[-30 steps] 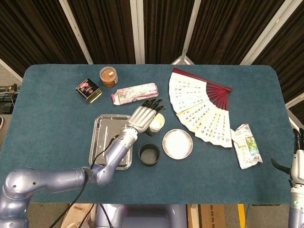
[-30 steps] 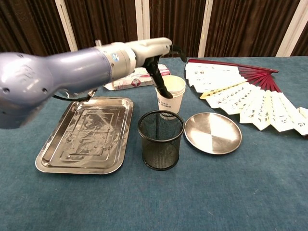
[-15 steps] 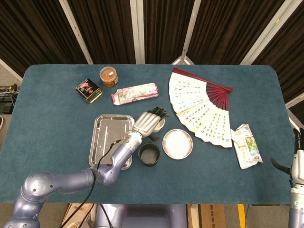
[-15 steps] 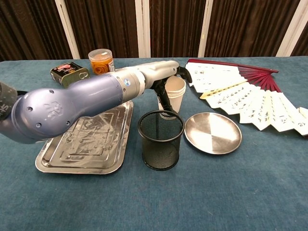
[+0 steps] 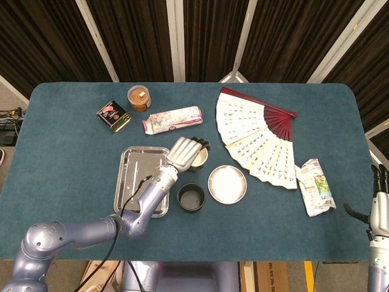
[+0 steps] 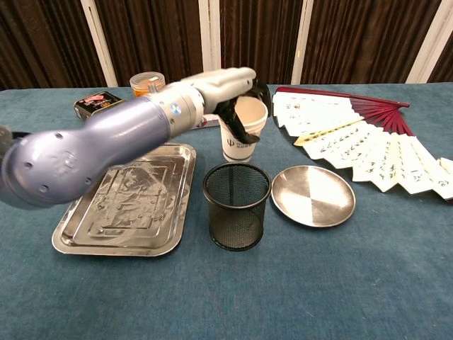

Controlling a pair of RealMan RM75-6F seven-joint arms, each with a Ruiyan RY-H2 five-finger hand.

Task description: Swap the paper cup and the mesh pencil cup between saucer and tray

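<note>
The white paper cup (image 6: 239,134) (image 5: 200,156) is gripped by my left hand (image 6: 225,95) (image 5: 185,152), whose dark fingers wrap its rim and side. The cup tilts a little and sits just behind the black mesh pencil cup (image 6: 236,205) (image 5: 191,198), which stands on the cloth between the steel tray (image 6: 106,219) (image 5: 130,176) and the round saucer (image 6: 313,195) (image 5: 227,184). Tray and saucer both hold nothing. My right hand (image 5: 378,210) shows only at the lower right edge of the head view, fingers apart, holding nothing.
An open paper fan (image 5: 255,137) (image 6: 368,142) spreads right of the saucer. A pink snack packet (image 5: 172,119), an orange-lidded jar (image 5: 139,97) and a small tin (image 5: 113,115) lie behind the tray. A crumpled wrapper (image 5: 315,186) lies at the right.
My left hand closed its fingers around the paper cup and drew it slightly left toward the tray, tilting it. The right hand stayed put.
</note>
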